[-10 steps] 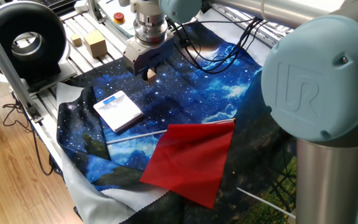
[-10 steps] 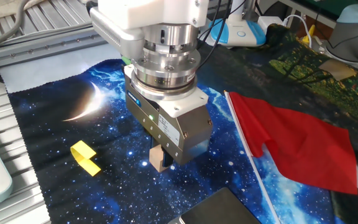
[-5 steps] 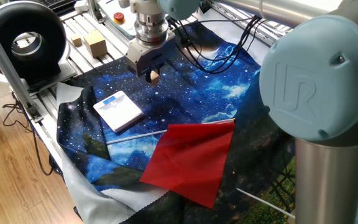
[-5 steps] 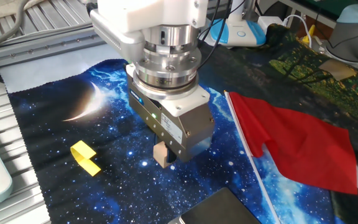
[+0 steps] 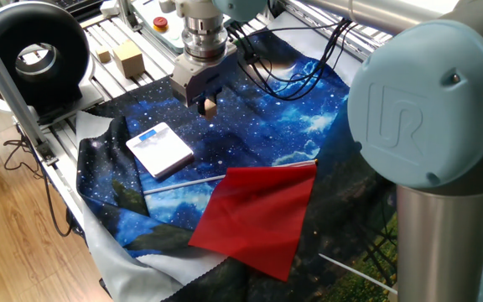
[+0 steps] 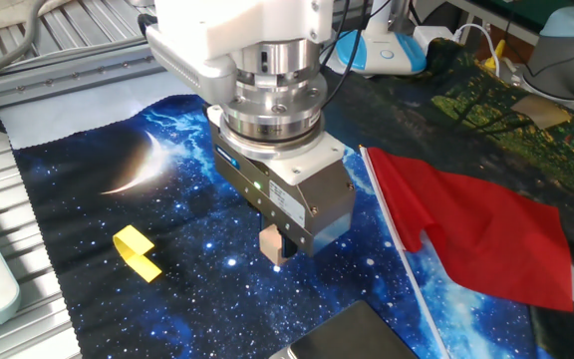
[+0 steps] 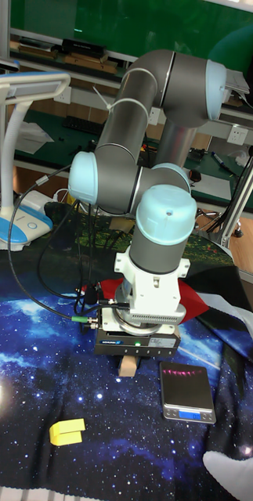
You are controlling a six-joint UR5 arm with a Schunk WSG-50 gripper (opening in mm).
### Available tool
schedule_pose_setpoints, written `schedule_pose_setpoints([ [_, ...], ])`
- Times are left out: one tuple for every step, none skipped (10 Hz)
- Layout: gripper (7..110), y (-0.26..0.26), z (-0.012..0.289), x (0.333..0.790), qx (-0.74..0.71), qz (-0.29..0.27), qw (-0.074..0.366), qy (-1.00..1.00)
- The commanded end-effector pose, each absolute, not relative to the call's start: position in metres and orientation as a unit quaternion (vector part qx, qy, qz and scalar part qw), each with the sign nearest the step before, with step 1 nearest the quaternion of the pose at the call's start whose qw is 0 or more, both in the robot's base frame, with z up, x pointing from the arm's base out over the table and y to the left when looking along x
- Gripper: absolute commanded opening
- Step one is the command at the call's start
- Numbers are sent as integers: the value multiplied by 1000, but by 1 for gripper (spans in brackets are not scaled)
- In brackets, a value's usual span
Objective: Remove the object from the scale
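Note:
The object, a tiny brown wooden cube (image 5: 210, 106) (image 6: 271, 243) (image 7: 128, 365), hangs just above the starry blue cloth, away from the scale. My gripper (image 5: 207, 102) (image 6: 278, 246) (image 7: 130, 362) is shut on it, fingers pointing down. The scale (image 5: 159, 149) (image 7: 187, 391), a flat white slab with a blue strip, lies bare on the cloth; it sits to the front-left of the gripper in one fixed view and to its right in the tall view. Only its dark corner (image 6: 352, 334) shows at the bottom of the other fixed view.
A red cloth sheet (image 5: 258, 218) (image 6: 476, 234) on a thin rod lies beside the scale. A yellow curved piece (image 6: 138, 253) (image 7: 66, 431) rests on the starry cloth (image 5: 258, 126). Pale wooden blocks (image 5: 128, 59) stand on the aluminium rails behind. Black cables (image 5: 292, 67) trail nearby.
The gripper has shifted sideways a little across the cloth, carrying the cube farther from the scale and the yellow piece. The scale stays still.

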State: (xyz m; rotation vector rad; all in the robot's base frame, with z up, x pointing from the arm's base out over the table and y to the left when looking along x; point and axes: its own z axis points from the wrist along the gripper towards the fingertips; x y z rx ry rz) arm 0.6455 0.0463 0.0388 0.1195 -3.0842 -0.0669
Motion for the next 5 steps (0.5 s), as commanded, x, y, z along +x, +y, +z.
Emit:
schedule_pose_setpoints([
  [7, 49, 40, 645, 36, -30, 29, -998],
  [7, 48, 40, 645, 35, -28, 29, -999],
  [7, 49, 40, 647, 33, -29, 25, -999],
  [7, 49, 40, 649, 32, -29, 20, -999],
  [7, 52, 40, 652, 31, -35, 15, -999],
])
